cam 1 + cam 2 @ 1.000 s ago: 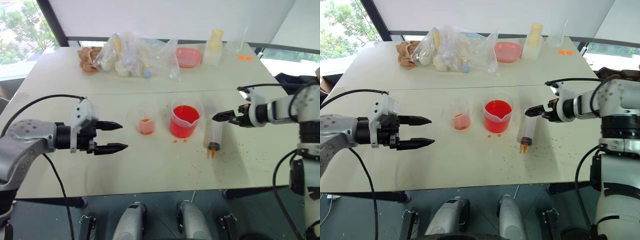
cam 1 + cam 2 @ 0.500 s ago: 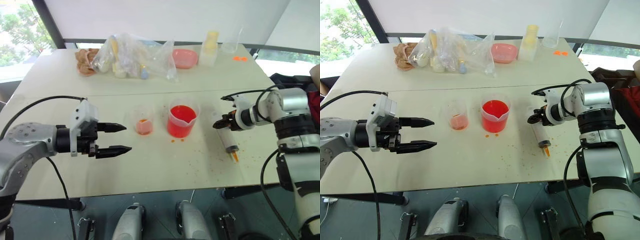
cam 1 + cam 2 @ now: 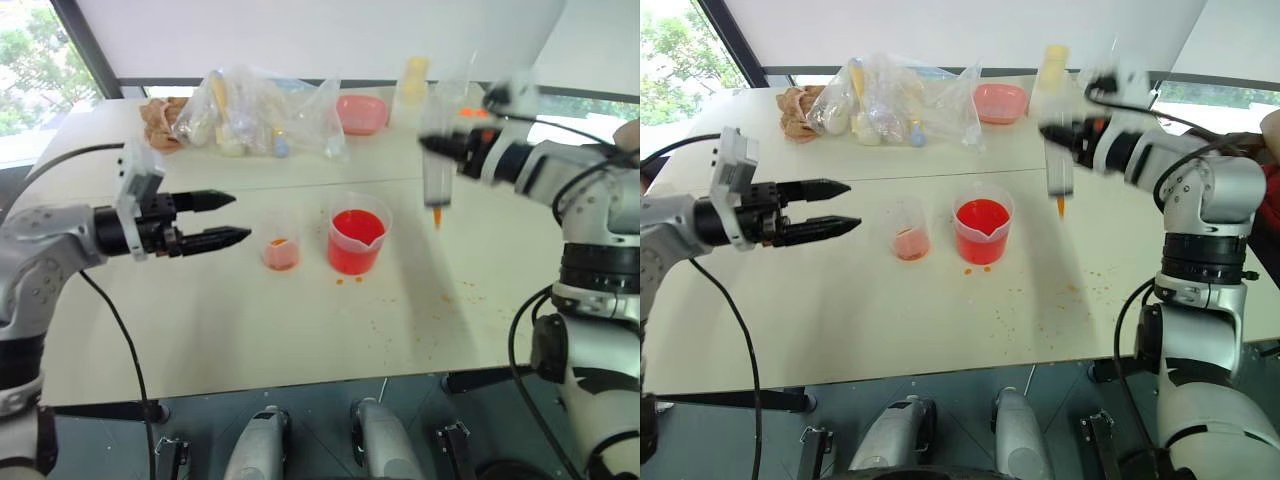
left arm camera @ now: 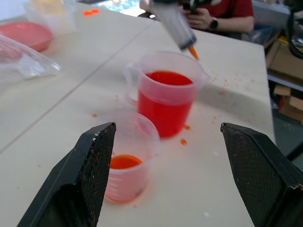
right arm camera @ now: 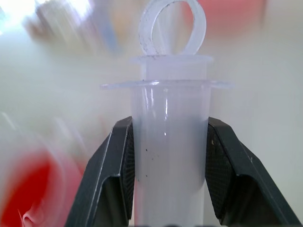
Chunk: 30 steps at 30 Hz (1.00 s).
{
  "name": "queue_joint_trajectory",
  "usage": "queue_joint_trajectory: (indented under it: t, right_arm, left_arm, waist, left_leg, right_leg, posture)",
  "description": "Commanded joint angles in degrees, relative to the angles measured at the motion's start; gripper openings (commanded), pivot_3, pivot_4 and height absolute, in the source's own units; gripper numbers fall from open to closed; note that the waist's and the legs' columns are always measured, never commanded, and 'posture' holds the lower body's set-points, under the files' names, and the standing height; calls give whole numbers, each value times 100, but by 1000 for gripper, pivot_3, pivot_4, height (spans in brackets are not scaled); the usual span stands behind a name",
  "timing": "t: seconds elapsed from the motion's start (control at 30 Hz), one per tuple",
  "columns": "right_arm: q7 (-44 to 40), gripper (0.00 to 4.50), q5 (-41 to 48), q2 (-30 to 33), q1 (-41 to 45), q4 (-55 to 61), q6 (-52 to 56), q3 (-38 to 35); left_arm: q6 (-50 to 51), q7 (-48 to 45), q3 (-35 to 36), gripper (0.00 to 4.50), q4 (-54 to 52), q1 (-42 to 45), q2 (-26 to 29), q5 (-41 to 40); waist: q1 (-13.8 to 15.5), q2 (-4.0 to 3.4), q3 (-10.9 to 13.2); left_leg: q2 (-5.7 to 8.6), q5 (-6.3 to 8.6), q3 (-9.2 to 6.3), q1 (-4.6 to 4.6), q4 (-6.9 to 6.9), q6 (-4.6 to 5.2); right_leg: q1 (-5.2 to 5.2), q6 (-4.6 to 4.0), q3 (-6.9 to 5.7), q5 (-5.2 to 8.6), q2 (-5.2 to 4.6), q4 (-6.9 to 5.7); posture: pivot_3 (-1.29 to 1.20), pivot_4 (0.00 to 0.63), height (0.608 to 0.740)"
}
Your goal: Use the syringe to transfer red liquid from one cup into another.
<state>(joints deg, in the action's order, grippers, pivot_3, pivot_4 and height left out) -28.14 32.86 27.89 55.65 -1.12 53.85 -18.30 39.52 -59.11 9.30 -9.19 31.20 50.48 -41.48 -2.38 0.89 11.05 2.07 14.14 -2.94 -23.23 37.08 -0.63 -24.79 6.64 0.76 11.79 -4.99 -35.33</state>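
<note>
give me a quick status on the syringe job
Right gripper shut on syringe, airborne, tip down. Left gripper open, empty. Beaker untouched; path clear.

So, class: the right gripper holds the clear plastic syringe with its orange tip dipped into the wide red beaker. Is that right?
Not quite. The right gripper does hold the clear plastic syringe, but its orange tip hangs in the air beside and above the wide red beaker, not dipped in it. The left eye view shows this.

Left gripper (image 3: pixel 222 219), at mid-left of the head view, points toward frame centre, fingers spread. Right gripper (image 3: pixel 432 146), at upper right, is clamped on the syringe (image 3: pixel 437 180), held upright, tip down.
</note>
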Motion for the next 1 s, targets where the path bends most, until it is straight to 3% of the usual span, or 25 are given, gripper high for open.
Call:
queue_joint_trajectory:
  t: [0.03, 0.2, 0.4, 0.7, 1.0]
  right_arm:
    - [500, 1416, 881, -1017, 58, 1005, -603, -520]
    - [617, 1416, 647, -1572, -613, 1579, -1075, 196]
    - [168, 1416, -65, -1387, -1550, 1702, -1875, 1145]
    - [202, 1416, -497, -1305, -2020, 1541, -2557, 1306]
    - [341, 1416, -785, -1339, -2196, 1549, -2785, 1468]
  left_arm:
    - [-742, -207, -456, 3705, 606, 730, -146, 699]
    - [-1358, -580, -783, 3705, 1504, 1710, -452, 1163]
    - [-1867, -707, -814, 3705, 2367, 2682, -993, 1428]
    - [-1890, -965, -778, 3705, 2828, 3549, -1815, 1369]
    - [-3116, -610, -974, 3705, 4014, 4132, -2784, 2125]
  waist:
    - [-1, 0, 0]
    - [64, 0, 0]
    - [138, -1, 1]
    - [116, -1, 1]
    - [139, 0, 1]
  left_leg:
    - [0, -1, -2, 0, 0, -2]
    - [9, -5, -4, -9, 2, -9]
    - [14, -5, 2, -13, 5, -9]
    - [13, -5, 1, -12, 8, -9]
    - [14, -6, -1, -12, 10, -8]
  right_leg:
    - [-2, -2, 2, -2, 1, -1]
    - [-3, -3, 2, -2, -7, 4]
    - [-8, 0, 6, -3, -8, 7]
    - [-8, 2, 6, -4, -5, 2]
    - [-8, 2, 5, -4, -4, 0]
  posture:
    - [0, 150, 740]
    - [0, 150, 740]
    - [0, 150, 740]
    - [0, 150, 740]
    - [0, 150, 740]
